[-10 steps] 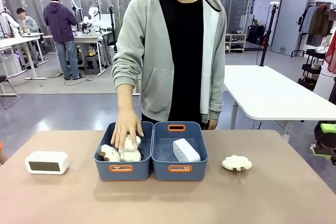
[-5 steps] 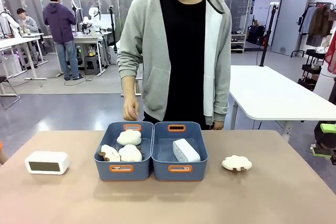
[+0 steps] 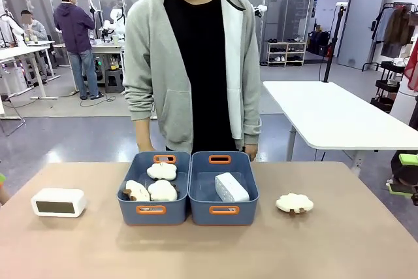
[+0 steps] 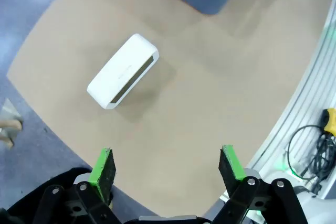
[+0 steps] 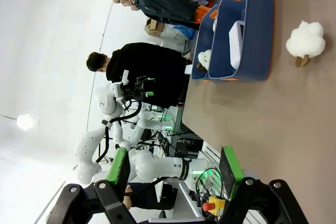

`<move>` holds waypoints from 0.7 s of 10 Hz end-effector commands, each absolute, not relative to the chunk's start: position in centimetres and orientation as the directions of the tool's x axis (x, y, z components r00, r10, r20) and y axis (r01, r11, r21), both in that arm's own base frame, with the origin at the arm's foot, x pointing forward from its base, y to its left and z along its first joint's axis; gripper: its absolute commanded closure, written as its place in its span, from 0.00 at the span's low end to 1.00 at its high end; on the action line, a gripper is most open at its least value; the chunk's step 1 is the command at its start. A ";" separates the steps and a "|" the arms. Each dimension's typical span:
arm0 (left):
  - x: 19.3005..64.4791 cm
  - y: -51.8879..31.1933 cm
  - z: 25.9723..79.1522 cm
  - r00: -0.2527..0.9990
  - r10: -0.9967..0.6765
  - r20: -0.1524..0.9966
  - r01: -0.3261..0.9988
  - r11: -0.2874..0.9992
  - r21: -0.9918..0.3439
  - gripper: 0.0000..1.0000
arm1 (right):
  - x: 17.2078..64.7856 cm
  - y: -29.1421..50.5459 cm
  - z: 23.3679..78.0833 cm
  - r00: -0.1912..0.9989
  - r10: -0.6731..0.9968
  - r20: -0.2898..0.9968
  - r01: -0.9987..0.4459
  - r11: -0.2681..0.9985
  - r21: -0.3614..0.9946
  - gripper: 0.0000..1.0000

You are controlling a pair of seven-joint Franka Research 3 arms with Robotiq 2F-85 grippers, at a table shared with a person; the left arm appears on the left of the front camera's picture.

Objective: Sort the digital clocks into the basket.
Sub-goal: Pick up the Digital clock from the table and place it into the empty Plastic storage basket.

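Observation:
One white digital clock (image 3: 59,202) with a dark screen stands on the table at the far left. A second digital clock (image 3: 231,187) lies inside the right blue basket (image 3: 247,214). In the left wrist view my left gripper (image 4: 166,166) hangs open above the table's edge, with the left clock (image 4: 123,78) ahead of its fingers and apart from them. My right gripper (image 5: 175,165) is open too, nothing between its green pads; far ahead of it are the basket (image 5: 260,24) and the clock (image 5: 236,43) in it.
The left blue basket (image 3: 130,212) holds three cream plush toys. Another plush toy (image 3: 294,203) sits on the table right of the baskets. A person in a grey hoodie (image 3: 189,63) stands at the far edge, hands down behind the baskets.
The person's hand has left the left basket, leaving a plush toy there. The person has straightened up and shifted to the left. Neither clock has moved.

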State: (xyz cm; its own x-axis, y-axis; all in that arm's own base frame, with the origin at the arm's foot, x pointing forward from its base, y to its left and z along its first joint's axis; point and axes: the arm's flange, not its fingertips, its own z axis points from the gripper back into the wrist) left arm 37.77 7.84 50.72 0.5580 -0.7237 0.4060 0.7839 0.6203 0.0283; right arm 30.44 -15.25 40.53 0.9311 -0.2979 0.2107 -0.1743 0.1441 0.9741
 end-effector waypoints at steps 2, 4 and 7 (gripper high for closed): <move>37.8 7.8 50.7 0.558 -0.724 0.406 0.784 0.620 0.028 0.00 | 30.2 -15.1 40.6 0.932 -0.291 0.216 -0.180 0.145 0.973 0.13; 39.1 6.7 50.2 0.321 -0.899 0.298 0.898 0.389 0.205 0.00 | 30.2 -15.1 40.6 0.932 -0.291 0.216 -0.180 0.145 0.973 0.13; 46.1 4.7 47.9 0.180 -0.964 0.194 0.944 0.225 0.242 0.00 | 30.2 -15.1 40.6 0.932 -0.291 0.216 -0.180 0.145 0.973 0.13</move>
State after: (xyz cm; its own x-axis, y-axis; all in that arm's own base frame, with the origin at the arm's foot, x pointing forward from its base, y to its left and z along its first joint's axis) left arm 42.64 4.21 48.74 0.2186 -0.9492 0.2263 0.9371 0.2689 0.2224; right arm 30.43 -15.26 40.53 0.9310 -0.2980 0.2107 -0.1743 0.1443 0.9741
